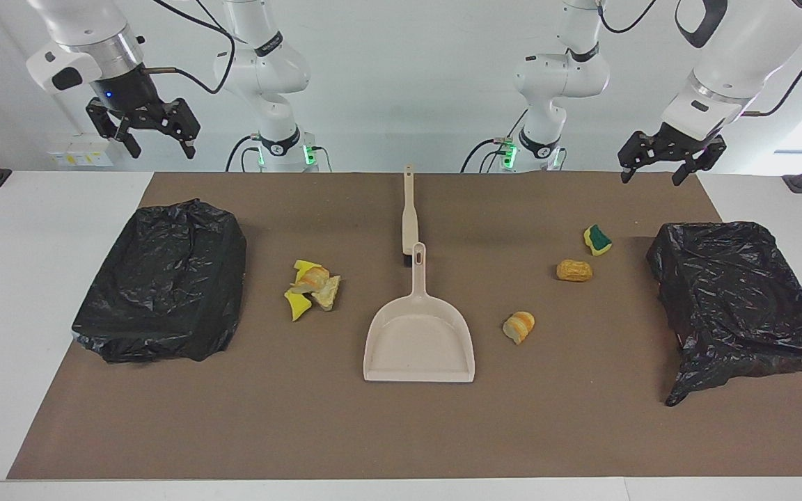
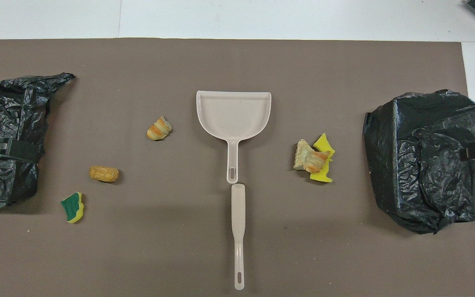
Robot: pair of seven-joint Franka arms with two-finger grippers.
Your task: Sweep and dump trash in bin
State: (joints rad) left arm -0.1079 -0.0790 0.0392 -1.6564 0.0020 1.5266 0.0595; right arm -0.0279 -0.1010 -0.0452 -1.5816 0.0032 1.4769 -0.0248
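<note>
The left pincer point(image 1: 655, 169) hangs with its fingers spread and nothing in them, high above the bag, at the left arm's end of the tabletop point(image 1: 32, 292). The right pincer point(image 1: 157, 142) is likewise agape and empty, high over the tabletop at the right arm's end. Only the facing view shows both pincers whole; from overhead just dark slivers at the edges appear, over each bag.

The trash lies on the brown mat point(image 2: 237, 255). A green-faced sponge point(image 1: 597, 239) and a bread lump point(image 1: 574, 270) sit near the bag point(image 1: 738, 299) at the left arm's end, with a striped lump point(image 1: 519, 326) beside the dustpan point(image 1: 420, 341). Toward the right arm's end, yellow sponge pieces and a bread lump form a touching pile point(image 1: 312, 287) between the dustpan and the other bag point(image 1: 164, 282).

The brush point(image 2: 238, 235) lies in line with the dustpan's handle, nearer the robots, tip just beside it.
</note>
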